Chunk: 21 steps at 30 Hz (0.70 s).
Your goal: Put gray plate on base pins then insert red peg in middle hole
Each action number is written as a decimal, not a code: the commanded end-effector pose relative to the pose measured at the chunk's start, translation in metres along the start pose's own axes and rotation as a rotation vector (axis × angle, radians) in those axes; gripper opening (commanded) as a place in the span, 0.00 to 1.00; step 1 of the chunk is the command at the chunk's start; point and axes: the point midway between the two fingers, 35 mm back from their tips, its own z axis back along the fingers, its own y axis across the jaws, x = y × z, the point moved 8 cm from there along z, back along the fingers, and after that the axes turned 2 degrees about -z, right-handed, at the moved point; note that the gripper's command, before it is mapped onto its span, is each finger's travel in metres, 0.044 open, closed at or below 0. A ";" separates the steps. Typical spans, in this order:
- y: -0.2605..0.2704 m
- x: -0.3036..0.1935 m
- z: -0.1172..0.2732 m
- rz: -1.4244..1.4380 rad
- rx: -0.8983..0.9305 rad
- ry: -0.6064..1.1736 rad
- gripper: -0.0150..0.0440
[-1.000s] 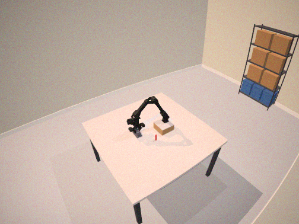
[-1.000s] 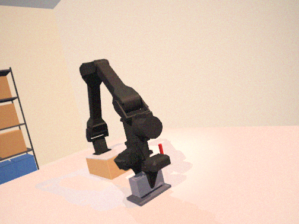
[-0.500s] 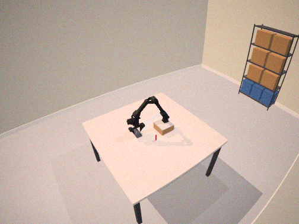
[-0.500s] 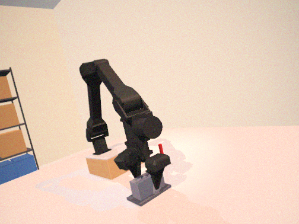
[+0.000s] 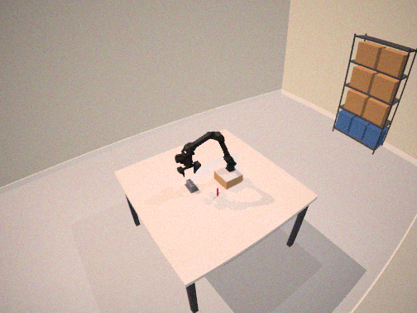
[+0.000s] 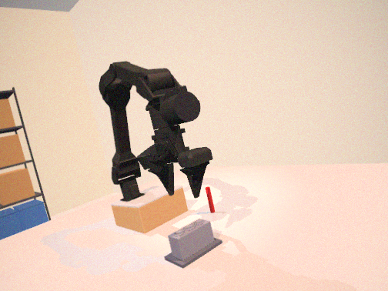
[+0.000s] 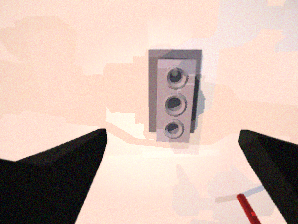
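Observation:
The gray plate [image 5: 191, 185] [image 6: 191, 239] [image 7: 162, 90] lies flat on the darker base [image 6: 214, 245] [image 7: 175, 54], and its three holes show from above in the wrist view. My gripper [image 5: 189, 169] [image 6: 183, 193] [image 7: 172, 135] is open and empty. It hangs straight above the plate, well clear of it. The red peg [image 5: 218, 192] [image 6: 209, 200] [image 7: 247, 206] stands upright on the table, a short way to the side of the plate and apart from it.
A tan box [image 5: 228, 178] [image 6: 148, 213] carries the arm's foot, close behind the plate and the peg. The white table [image 5: 232, 232] stands in a room, and a shelf rack of boxes [image 5: 374, 93] [image 6: 15, 162] stands far off by the wall.

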 end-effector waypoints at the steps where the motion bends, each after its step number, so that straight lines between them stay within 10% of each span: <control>1: -0.002 0.000 0.009 -0.003 -0.023 -0.001 1.00; 21: -0.148 -0.183 0.011 0.560 -0.030 0.023 1.00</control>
